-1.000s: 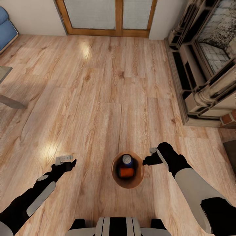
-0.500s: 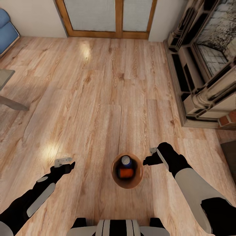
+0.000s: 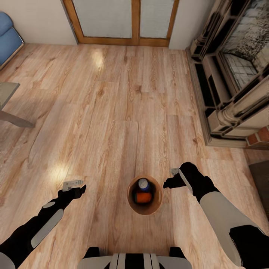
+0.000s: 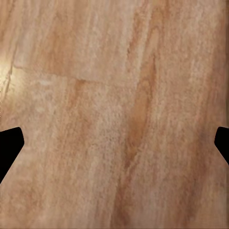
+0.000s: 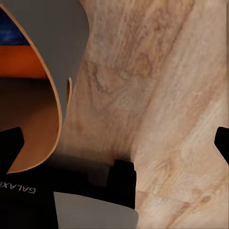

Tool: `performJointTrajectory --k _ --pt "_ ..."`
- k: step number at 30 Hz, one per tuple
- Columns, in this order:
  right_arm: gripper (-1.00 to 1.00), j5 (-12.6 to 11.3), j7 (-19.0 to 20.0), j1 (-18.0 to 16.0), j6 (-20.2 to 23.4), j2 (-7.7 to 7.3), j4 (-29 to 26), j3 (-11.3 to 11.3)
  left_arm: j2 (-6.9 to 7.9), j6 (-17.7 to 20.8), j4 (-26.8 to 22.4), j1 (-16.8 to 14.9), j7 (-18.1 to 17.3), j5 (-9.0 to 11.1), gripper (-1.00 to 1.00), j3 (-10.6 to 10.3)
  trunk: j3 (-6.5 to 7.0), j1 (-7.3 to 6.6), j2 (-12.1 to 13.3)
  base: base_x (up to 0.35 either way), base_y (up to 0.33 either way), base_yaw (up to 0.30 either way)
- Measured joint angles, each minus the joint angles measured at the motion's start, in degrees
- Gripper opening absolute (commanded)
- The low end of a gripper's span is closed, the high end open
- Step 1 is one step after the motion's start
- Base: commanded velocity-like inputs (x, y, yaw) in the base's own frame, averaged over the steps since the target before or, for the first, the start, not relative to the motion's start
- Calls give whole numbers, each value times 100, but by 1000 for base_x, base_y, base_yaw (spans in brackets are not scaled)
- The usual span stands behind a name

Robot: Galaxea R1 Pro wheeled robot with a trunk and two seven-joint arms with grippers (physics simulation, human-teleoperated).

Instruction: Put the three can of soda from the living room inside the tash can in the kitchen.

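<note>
The trash can (image 3: 145, 195) is standing on the plank floor (image 3: 123, 112) just inboard of the right gripper (image 3: 171, 183), whose fingers are spread open. Inside the can, an orange soda can (image 3: 143, 197) and a dark blue soda can (image 3: 143, 184) with a silvery top are resting, touching each other. In the right wrist view the trash can (image 5: 43, 105) is shown close up, its copper inner wall and grey outer wall cut off at the frame edge, with slivers of orange and blue. The left gripper (image 3: 72, 183) is being held well apart from the can, and in the left wrist view its black fingertips (image 4: 9, 145) are spread wide over bare boards.
</note>
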Motion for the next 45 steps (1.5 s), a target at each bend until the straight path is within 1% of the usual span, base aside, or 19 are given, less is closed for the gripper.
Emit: performJointTrajectory --k 12,19,20,22,24,28,29,30,32,34,35,38,39,40,41,43,45 --pt "100 0 8 14 0 -11 -124 -2 -2 1 0 0 -2 0 100 -16 215 -264 481 0 0 0" --pt "100 2 58 43 0 -15 -792 16 -4 0 69 0 -5 -1 100 -17 341 -417 762 0 0 0" --pt "100 5 80 95 0 -81 -1185 22 -4 0 152 1 -9 1 100 -18 359 -440 802 0 0 0" --pt "100 10 86 155 0 -154 -1401 24 -6 0 179 0 -10 1 100 -19 395 -483 882 0 0 0" --pt "100 32 111 436 0 -324 -2037 19 -8 -6 218 0 -10 0 100 -21 431 -527 963 0 0 0" --pt "100 49 113 747 0 -375 -2665 7 -19 -73 235 0 -11 -1 100 -66 503 -615 1123 0 0 0" --pt "100 52 110 930 0 -388 -3005 2 -25 -100 266 1 -11 0 100 -135 520 -637 1163 0 0 0" --pt "100 53 108 1216 0 -401 -3486 -12 -29 -144 377 1 -11 6 100 -231 538 -659 1203 0 0 0" --pt "100 67 107 1401 0 -405 -3760 -80 -32 -169 453 0 -11 9 100 -274 574 -703 1283 0 0 0" --pt "100 73 106 1547 -1 -406 -3956 -239 -33 -187 502 0 -11 11 100 -302 611 -747 1364 0 0 0" --pt "100 84 106 1662 -2 -407 -4085 -441 -33 -198 532 1 -11 13 100 -319 631 -769 1404 0 0 0" --pt "100 81 107 1821 -1 -412 -4204 -721 -34 -209 563 0 -11 14 100 -335 699 -835 1524 0 0 0" --pt "100 82 113 1933 -1 -417 -4249 -842 -34 -213 575 0 -11 15 100 -338 724 -857 1564 0 0 0" --pt "100 71 119 2083 -1 -452 -4291 -922 -34 -215 583 1 -11 13 100 -342 750 -879 1604 0 0 0" --pt "100 56 134 2344 -1 -538 -4443 -986 -34 -221 596 1 -10 9 100 -350 776 -901 1644 0 0 0" --pt "100 35 177 2558 0 -613 -4638 -1012 -35 -226 605 0 -14 7 100 -380 829 -945 1725 0 0 0" --pt "100 39 406 3027 0 -774 -4994 -1051 -35 -250 613 1 -98 7 100 -468 883 -989 1805 0 0 0"
